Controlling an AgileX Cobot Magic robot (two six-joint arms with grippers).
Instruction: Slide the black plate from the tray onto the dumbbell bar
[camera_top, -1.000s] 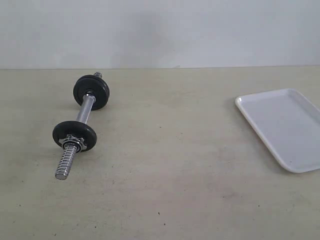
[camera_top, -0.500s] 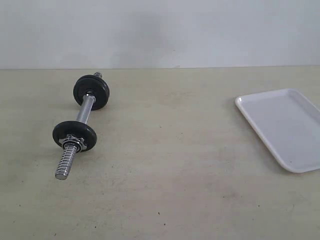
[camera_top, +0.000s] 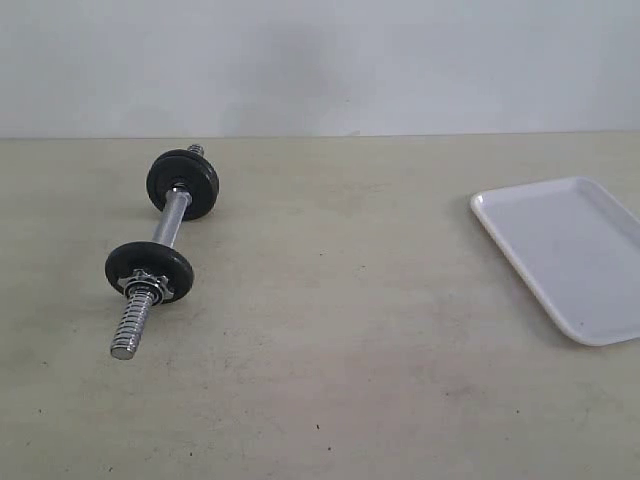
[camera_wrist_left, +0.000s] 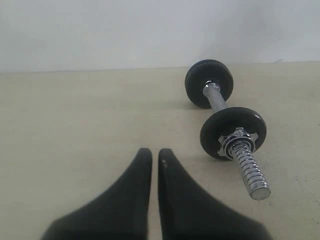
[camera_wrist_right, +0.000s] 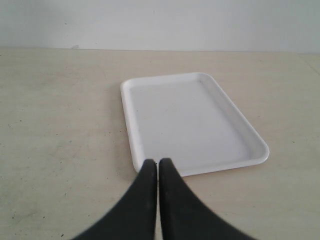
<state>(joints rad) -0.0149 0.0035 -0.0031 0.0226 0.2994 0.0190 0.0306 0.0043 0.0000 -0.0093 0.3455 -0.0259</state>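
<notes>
Tray (camera_top: 585, 260) is seen bare; the plate is judged already among 2 discs (camera_top: 150, 272) on the bar (camera_top: 172, 218). Left hand (camera_wrist_left: 155, 157) and right hand (camera_wrist_right: 158, 165) are closed, empty. Heavy, rough iron: best gripped across the rim.

change since a second ago: none I can see | moved on the beige desk (camera_top: 350, 330): nothing

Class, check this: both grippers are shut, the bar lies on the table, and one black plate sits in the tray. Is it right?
No. The tray holds nothing, as the right wrist view shows. The left gripper and right gripper are shut, and the bar lies on the table.
</notes>
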